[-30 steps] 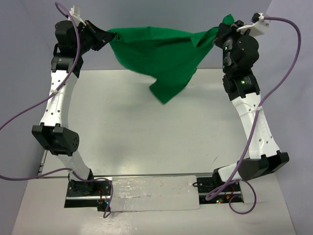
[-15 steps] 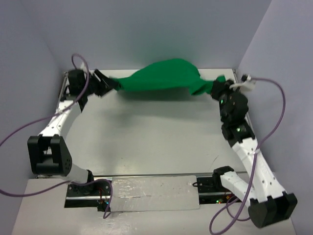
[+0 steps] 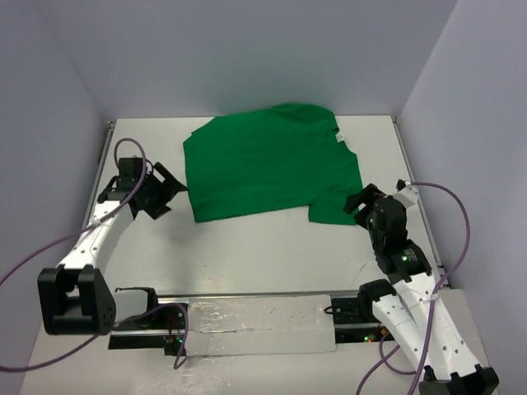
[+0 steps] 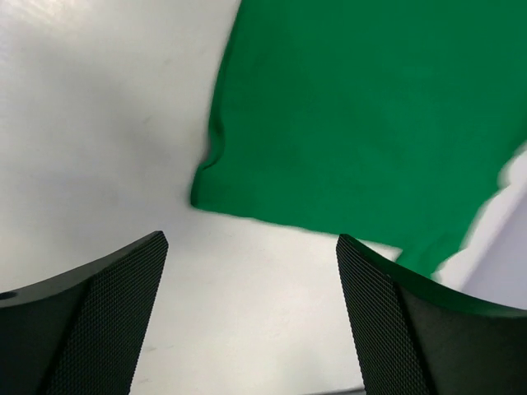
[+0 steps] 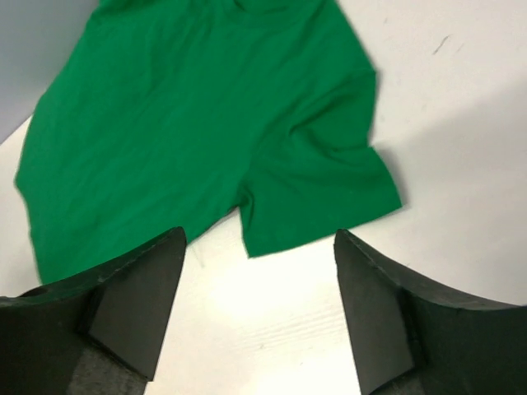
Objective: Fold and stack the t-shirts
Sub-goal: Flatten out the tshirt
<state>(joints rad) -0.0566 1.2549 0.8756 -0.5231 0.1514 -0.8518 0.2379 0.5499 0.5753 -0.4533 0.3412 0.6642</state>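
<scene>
A bright green t-shirt lies spread on the white table, its hem toward the left and a sleeve at the near right. It also shows in the left wrist view and the right wrist view. My left gripper is open and empty, just left of the shirt's near-left corner. My right gripper is open and empty, just right of the near sleeve. Neither gripper touches the cloth.
The white table is walled by grey panels at the back and sides. A silver-taped strip and the arm bases run along the near edge. Purple cables loop off both arms.
</scene>
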